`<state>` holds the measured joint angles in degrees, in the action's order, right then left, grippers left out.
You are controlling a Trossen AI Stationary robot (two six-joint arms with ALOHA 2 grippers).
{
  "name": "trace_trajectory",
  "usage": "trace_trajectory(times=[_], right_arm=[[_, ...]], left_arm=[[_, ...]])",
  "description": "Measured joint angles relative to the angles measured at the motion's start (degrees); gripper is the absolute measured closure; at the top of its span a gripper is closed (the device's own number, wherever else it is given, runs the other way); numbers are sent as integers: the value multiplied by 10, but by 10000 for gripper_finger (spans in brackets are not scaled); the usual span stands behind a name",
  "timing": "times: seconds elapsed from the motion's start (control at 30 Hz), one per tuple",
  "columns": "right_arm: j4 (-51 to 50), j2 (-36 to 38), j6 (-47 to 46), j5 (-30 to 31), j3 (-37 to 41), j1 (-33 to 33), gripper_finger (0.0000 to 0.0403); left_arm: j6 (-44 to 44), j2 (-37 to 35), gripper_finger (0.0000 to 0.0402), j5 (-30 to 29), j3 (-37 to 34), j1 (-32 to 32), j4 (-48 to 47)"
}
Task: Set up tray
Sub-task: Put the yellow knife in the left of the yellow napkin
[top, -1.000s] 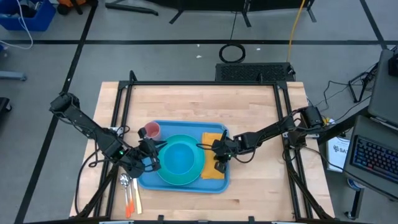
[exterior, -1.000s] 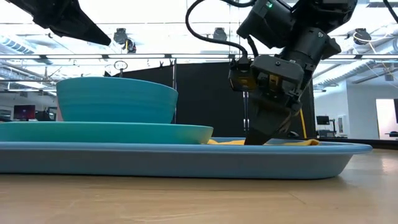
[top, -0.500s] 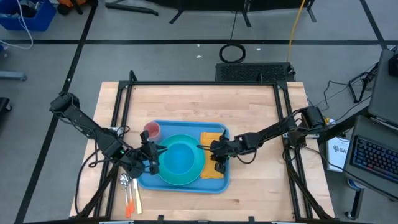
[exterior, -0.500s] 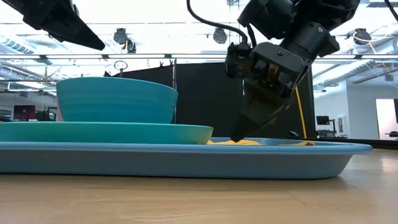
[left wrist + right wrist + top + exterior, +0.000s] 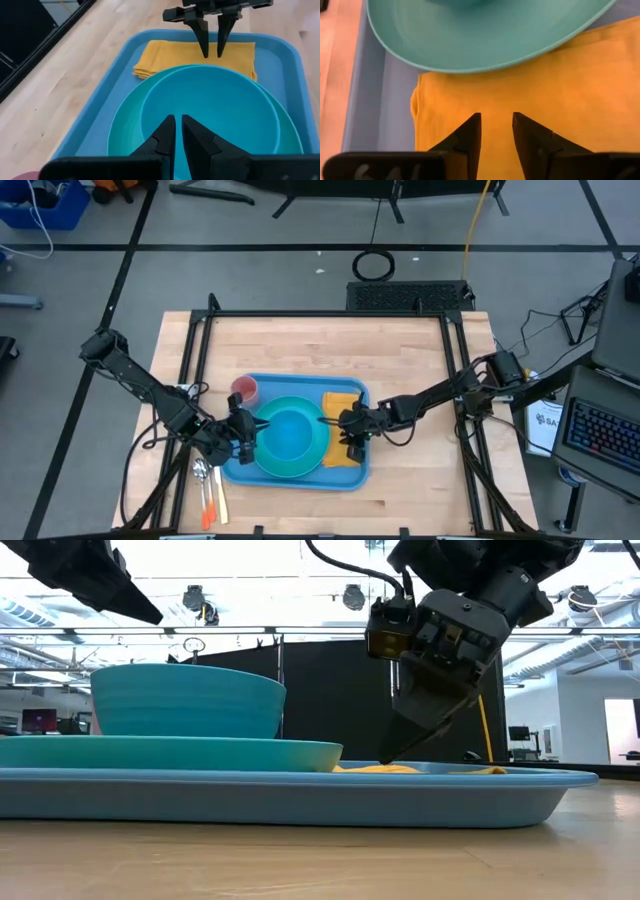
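Plate [image 5: 291,440], bowl [image 5: 288,433] crowding tray [image 5: 352,476] middle; bare table [image 5: 410,500] alongside
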<state>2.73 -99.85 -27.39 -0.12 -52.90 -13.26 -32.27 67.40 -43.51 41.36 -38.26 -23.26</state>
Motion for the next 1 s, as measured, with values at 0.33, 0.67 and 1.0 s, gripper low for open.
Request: trace_trajectory(times=[0.33, 0.67, 1.0], right_arm=[[24, 1, -3, 0, -1, -18, 303], [193, 1, 85, -19, -1, -45, 302], [278, 1, 143, -150, -1, -49, 306]], left_arm=[[7, 0, 364, 104, 0, 0, 4], [-1, 0, 364, 198, 0, -1, 4], [-73, 0, 364, 259, 0, -17, -10]])
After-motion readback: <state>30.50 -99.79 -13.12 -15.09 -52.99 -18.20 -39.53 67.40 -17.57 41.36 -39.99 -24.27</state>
